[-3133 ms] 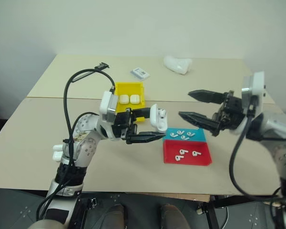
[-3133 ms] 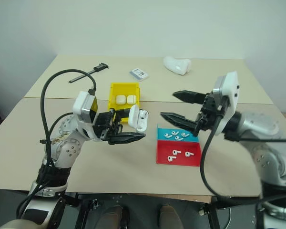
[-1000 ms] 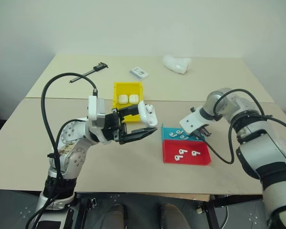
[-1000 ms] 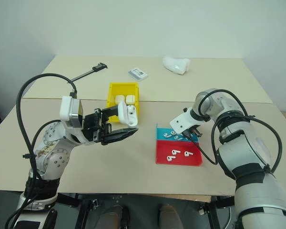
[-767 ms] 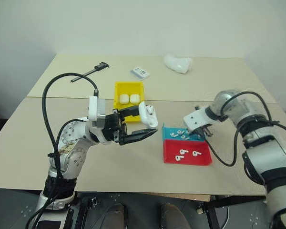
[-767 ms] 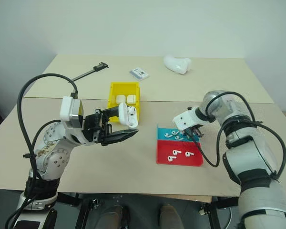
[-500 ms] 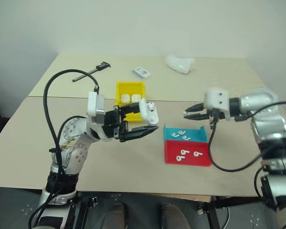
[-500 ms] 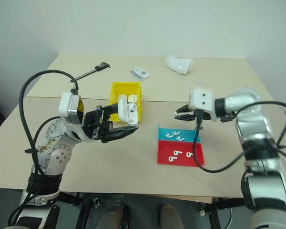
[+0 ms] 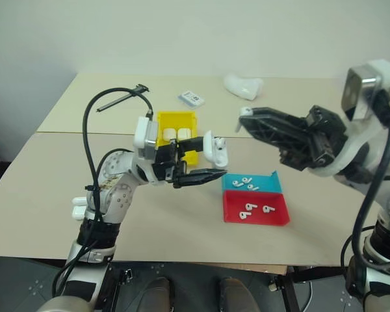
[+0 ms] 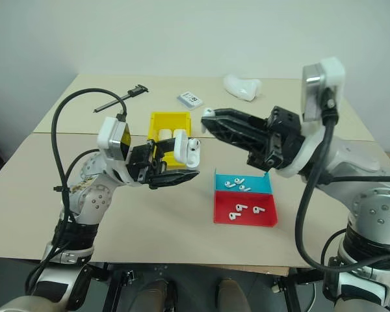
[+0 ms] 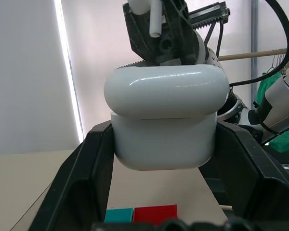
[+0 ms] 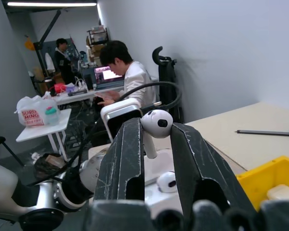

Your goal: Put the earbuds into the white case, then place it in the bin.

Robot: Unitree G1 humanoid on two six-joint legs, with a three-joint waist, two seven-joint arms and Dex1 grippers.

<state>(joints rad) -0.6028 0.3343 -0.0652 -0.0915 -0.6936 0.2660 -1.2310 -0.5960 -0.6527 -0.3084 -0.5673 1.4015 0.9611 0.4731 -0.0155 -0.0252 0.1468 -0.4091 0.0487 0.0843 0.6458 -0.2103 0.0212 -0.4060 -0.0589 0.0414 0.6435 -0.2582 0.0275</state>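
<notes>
1. Caliper first, at the far left of the table [image 9: 65,195]: a thin metal bar with a black sliding head lies on the pale beige tabletop near its back edge.
2. Left gripper [image 9: 211,164] is raised over the table with its two black fingers clamped on the small glossy white rounded case [image 9: 216,151]; the case's hinged lid is open, and the right wrist view shows one earbud seated inside [image 12: 166,182].
3. Just behind that gripper stands the small bright yellow open-topped plastic bin [image 9: 175,119], with two more white cases [image 9: 176,134] lying side by side inside it.
4. Farther back on the table lies a small flat white card-like box [image 9: 191,99], and to its right a lumpy white object [image 9: 243,86] near the rear edge.
5. Right gripper [image 10: 208,119] reaches in from the right, its long black fingers closed on a tiny glossy white earbud [image 12: 157,126] at their tips; the bud is held in the air just above and beside the open case, not touching it as far as can be seen.
6. Below the right arm, a shallow teal tray [image 9: 273,185] and a shallow red tray [image 9: 276,214] sit edge to edge on the table, the teal one behind. Several loose white earbuds [image 9: 248,182] lie in the teal tray and three more [image 9: 250,208] in the red one.
7. Two people sit at desks in the room's background in the right wrist view [image 12: 120,77].
</notes>
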